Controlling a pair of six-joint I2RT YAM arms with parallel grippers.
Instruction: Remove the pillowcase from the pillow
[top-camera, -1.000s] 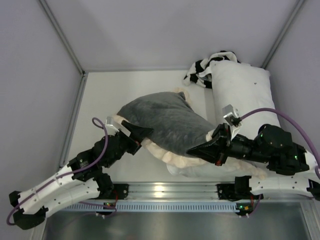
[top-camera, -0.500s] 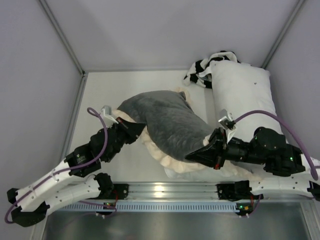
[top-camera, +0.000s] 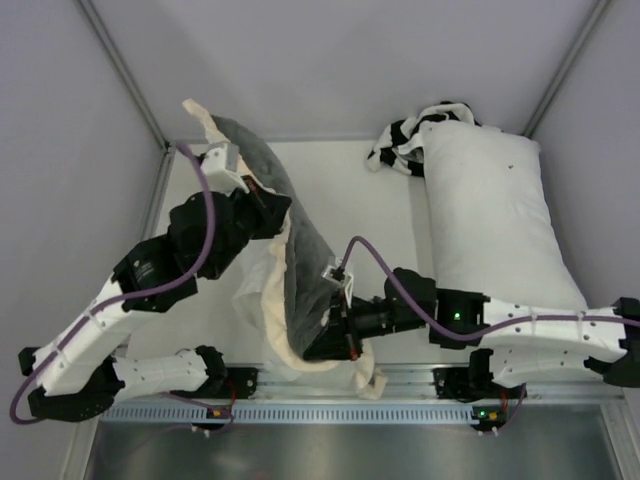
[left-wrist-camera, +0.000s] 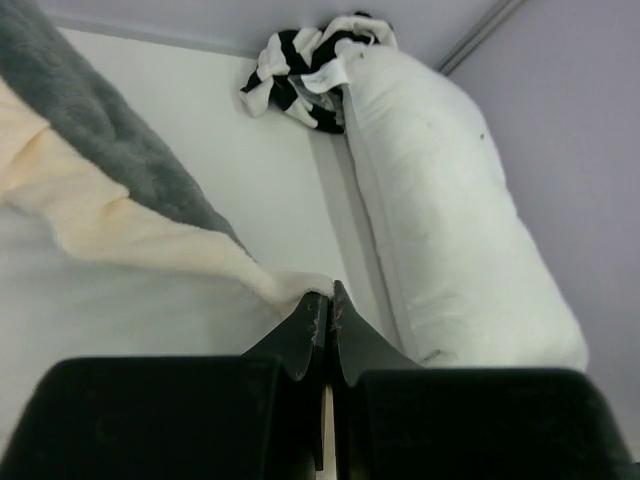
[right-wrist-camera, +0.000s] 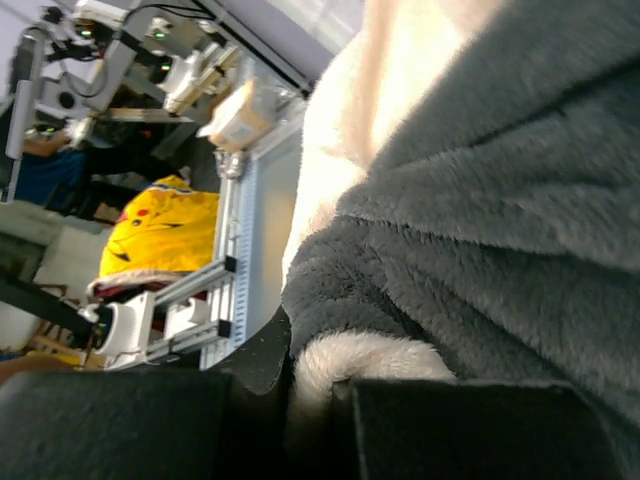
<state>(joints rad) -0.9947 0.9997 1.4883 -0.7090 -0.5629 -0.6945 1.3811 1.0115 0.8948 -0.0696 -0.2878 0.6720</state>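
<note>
Grey plush of the pillowcase (top-camera: 298, 250) faced 3 o'clock in the top view, and its cream side showed toward 8 o'clock. It hung as one long drape, held up off the table (top-camera: 360, 200), and ran from 11 o'clock down to 6 o'clock by the arm bases.

At about 10 o'clock the left gripper (left-wrist-camera: 322, 297) was raised high. Its fingers were pressed together, with the cream frill (left-wrist-camera: 280, 283) nipped at their very tips. In its wrist view the fabric trailed away from the tips toward 10 o'clock, a cream band first and grey plush above it.

At 6 o'clock the right gripper (right-wrist-camera: 350, 375) was low and reached toward 9 o'clock into the foot of the drape. It was clamped on a cream fold, with grey plush bunched just over the fingers toward 1 o'clock in its wrist view.

The two grips were well apart, one at the upper end of the drape and one at the lower.

A pale bulge showed on the 9 o'clock side of the drape. Whether that was the pillow or only lining, I could not tell.

The long pillow (top-camera: 490, 210) lay along the 3 o'clock side of the table, apart from the drape. The patterned cloth (top-camera: 398, 140), black and white, was bunched at 1 o'clock, touching the long pillow's far end.
</note>
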